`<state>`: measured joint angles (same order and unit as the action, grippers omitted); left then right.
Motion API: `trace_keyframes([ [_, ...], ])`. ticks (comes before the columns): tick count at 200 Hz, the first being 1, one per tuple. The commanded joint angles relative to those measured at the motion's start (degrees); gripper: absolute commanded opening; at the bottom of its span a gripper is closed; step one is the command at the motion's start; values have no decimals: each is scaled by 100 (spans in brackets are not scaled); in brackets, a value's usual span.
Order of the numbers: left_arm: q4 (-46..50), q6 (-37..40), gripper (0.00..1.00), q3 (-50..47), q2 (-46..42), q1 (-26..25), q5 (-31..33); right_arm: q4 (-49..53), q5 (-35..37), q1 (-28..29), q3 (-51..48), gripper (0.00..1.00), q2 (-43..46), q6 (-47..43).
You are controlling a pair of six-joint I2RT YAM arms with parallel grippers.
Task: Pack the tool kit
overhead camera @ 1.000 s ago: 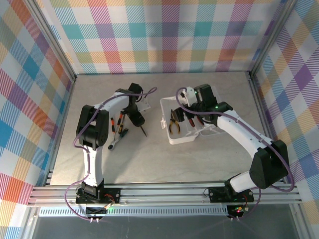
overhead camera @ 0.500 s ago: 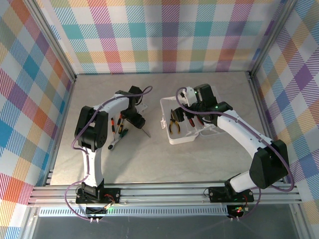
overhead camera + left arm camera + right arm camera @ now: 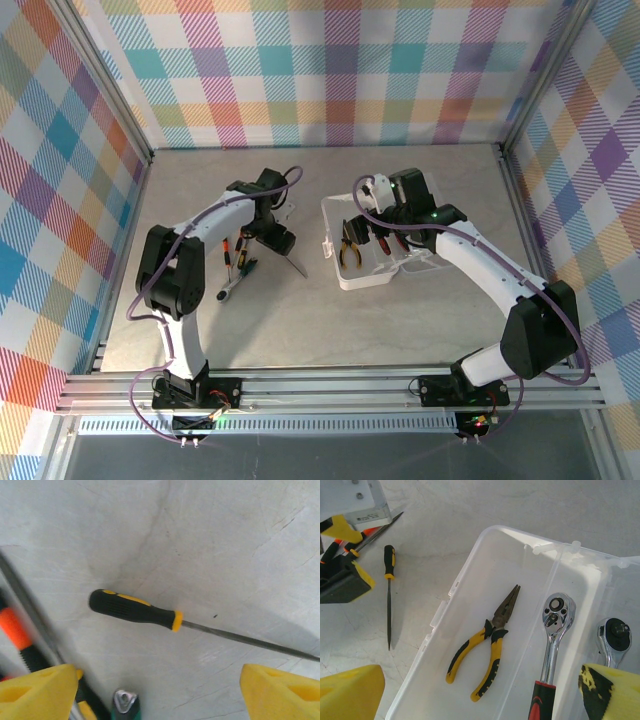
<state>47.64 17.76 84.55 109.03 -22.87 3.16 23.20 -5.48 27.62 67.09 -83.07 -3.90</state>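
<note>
Left fingers [image 3: 37, 690] are spread wide with nothing between them, hanging over the surface [image 3: 225, 530] left of the case. Below them is a black-and-yellow screwdriver [image 3: 135, 609], flat on the surface. Its handle is toward the loose tool pile, its shaft points off toward the case side, and nothing is touching it. On the pile side of the handle:
- an orange-handled tool [image 3: 15, 630], blurred, so I can't tell the type
- the end of a green-handled tool [image 3: 125, 706] at the frame edge
- in the top view, a small ratchet wrench [image 3: 228, 290] at the near end of the pile, apart from the screwdriver

Right fingers [image 3: 347, 692] are also fully apart and empty, above the clear plastic case [image 3: 470, 575]. The case lies open, right of centre on the surface, with its two halves side by side. I can't tell which half is the lid. Contents:
- yellow-and-black pliers [image 3: 487, 640] in the half nearer the screwdriver, closed, nose toward the far end
- a ratchet [image 3: 552, 630] with a red-and-black grip just beside the pliers, roughly parallel and not touching
- a second ratchet [image 3: 615, 635] across the hinge line in the other half, with the head visible and the rest hidden behind a finger

The screwdriver sits between the pile and the case, outside the case wall.
</note>
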Motion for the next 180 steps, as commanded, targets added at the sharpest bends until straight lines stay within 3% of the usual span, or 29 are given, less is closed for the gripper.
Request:
trace_keyframes([
  [1, -102, 1032, 87, -92, -218, -58, 282, -70, -125, 0, -86, 99, 133, -113],
  [45, -163, 2443, 90, -183, -112, -119, 460, -75, -173, -2, -75, 99, 134, -67],
  [109, -273, 3680, 90, -121, 390, -187, 390, -9, -148, -4, -29, 99, 113, -22],
  [180, -569, 4256, 88, 357, 1222, -191, 627, 86, -99, -6, 43, 99, 80, -58],
])
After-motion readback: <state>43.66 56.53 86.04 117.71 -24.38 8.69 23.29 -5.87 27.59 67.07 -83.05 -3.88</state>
